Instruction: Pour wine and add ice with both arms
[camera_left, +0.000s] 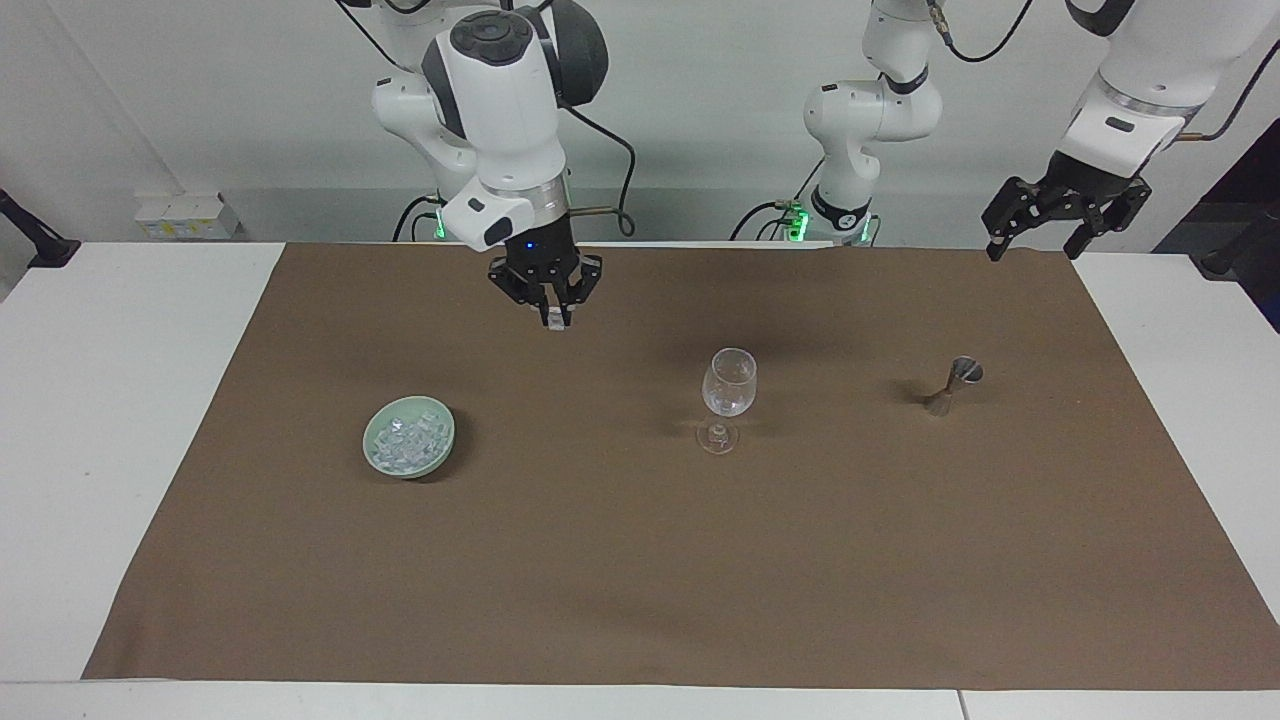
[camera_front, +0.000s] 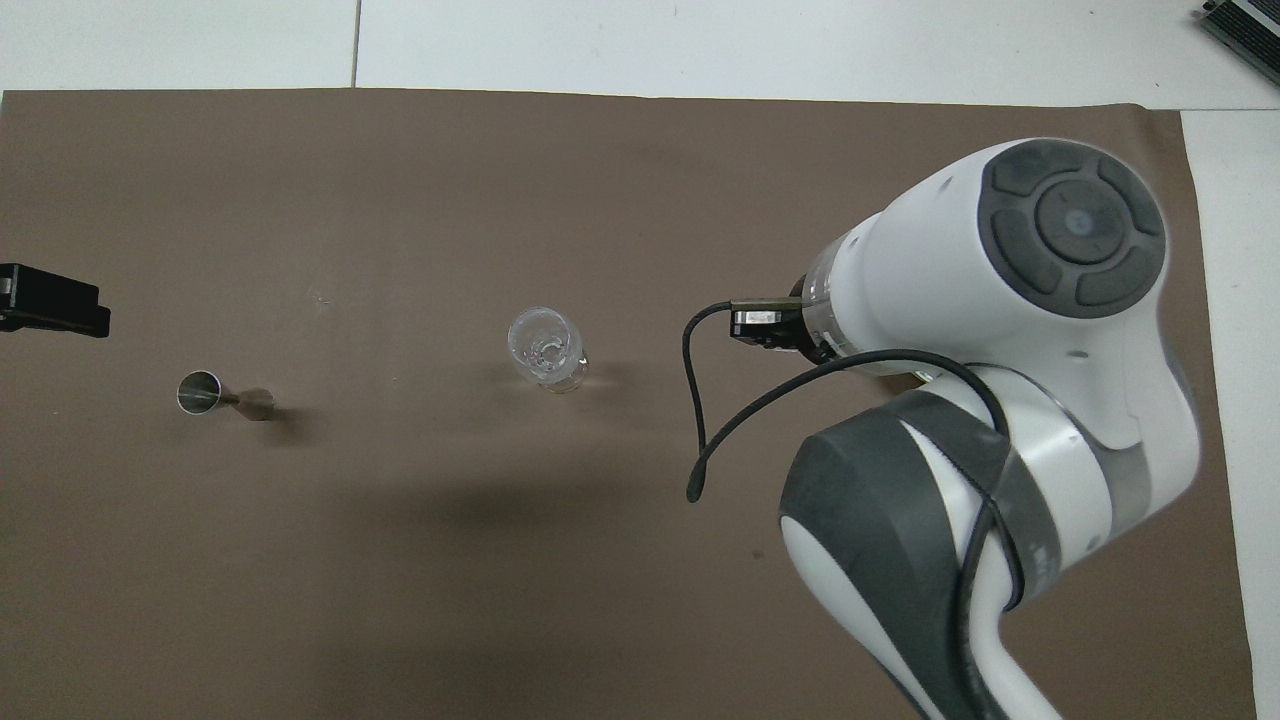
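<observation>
A pale green bowl (camera_left: 408, 440) holds a heap of ice (camera_left: 405, 437) toward the right arm's end of the table. My right gripper (camera_left: 553, 314) hangs high over the brown mat (camera_left: 620, 560), between the bowl and the stemmed glass (camera_left: 729, 395), shut on one ice cube (camera_left: 553, 323). The empty-looking clear glass (camera_front: 545, 350) stands mid-mat. My left gripper (camera_left: 1036, 242) waits open and raised over the mat's corner by its base. In the overhead view the right arm (camera_front: 1000, 330) hides the bowl. Wine is out of view.
A small metal jigger (camera_left: 955, 384) stands upright toward the left arm's end, level with the glass, also seen as the jigger (camera_front: 202, 391) from above. White tabletop (camera_left: 120, 420) borders the mat on three sides.
</observation>
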